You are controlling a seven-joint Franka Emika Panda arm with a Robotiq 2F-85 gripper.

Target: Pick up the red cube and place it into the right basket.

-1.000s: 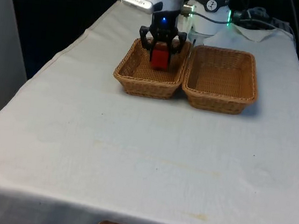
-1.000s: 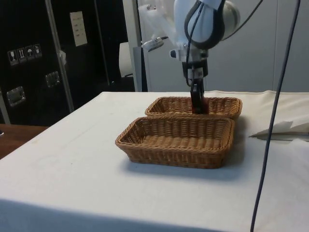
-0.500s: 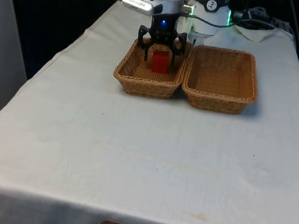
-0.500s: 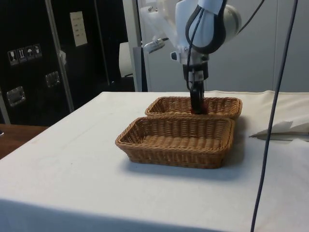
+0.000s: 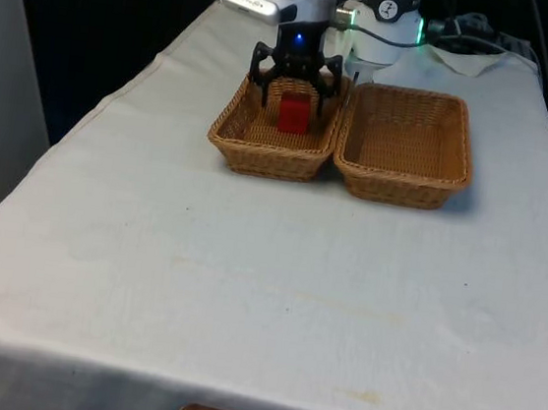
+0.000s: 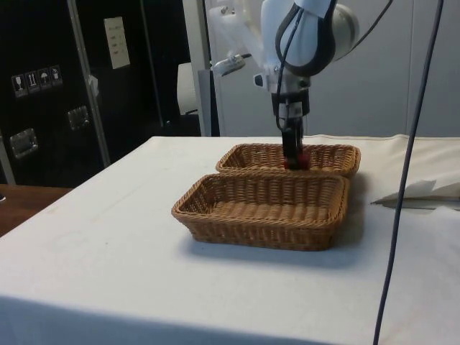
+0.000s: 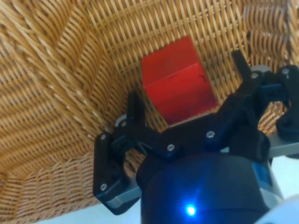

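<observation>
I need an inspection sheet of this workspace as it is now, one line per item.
Surface: white cloth over the table, with faint stains near the front edge.
Job's things: red cube rests in the basket on the front view's left; the other basket beside it holds nothing.
Clutter: crumpled white cloth or paper at the table's far end.
Gripper: gripper open, above the cube, fingers on either side without touching it.
Cables: a grey cable hangs across the side view.
Surroundings: dark cabinets, black curtains.
</observation>
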